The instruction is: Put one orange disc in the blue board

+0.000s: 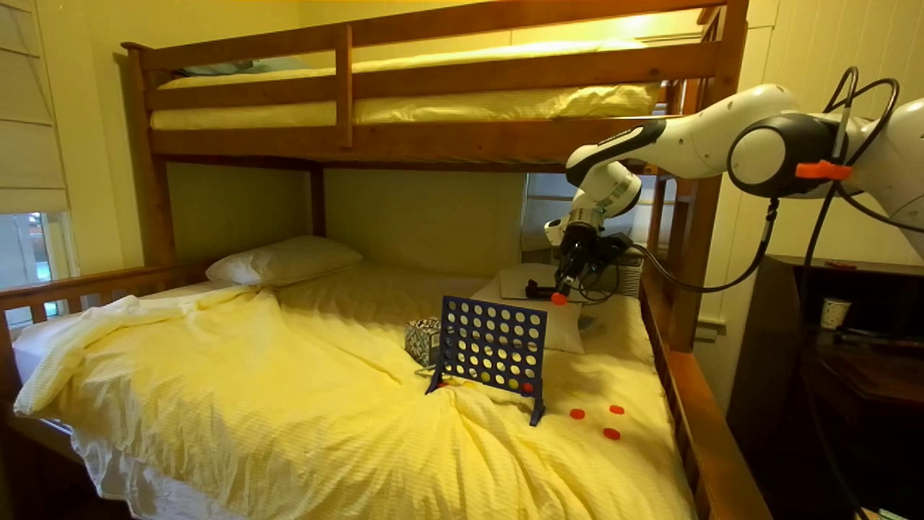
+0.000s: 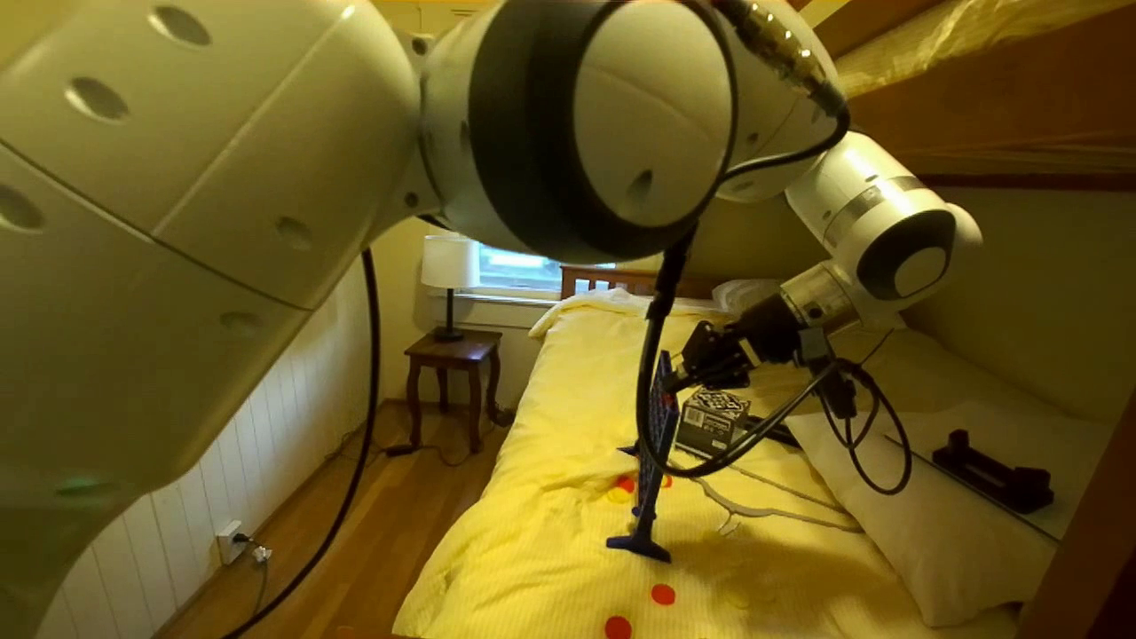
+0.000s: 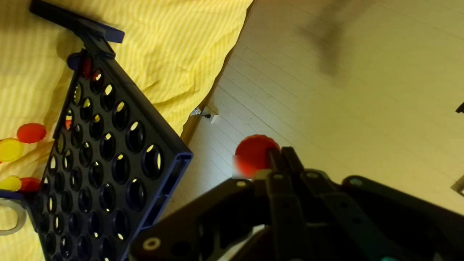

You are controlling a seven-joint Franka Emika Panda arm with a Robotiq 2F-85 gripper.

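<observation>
Orange disc (image 3: 252,155) hangs pinched in the closed-up gripper (image 3: 283,153), clear of the blue board (image 3: 95,150), inside the bed's (image 1: 216,390) edges.

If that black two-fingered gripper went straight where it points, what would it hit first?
Likely the pale boarded wall, going by the wrist view; the gripper seems aimed past the dark blue grid board, though depth is unclear.

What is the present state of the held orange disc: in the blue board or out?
Out: in the wrist view, the gripper holds the orange disc visibly apart from the blue board.
</observation>
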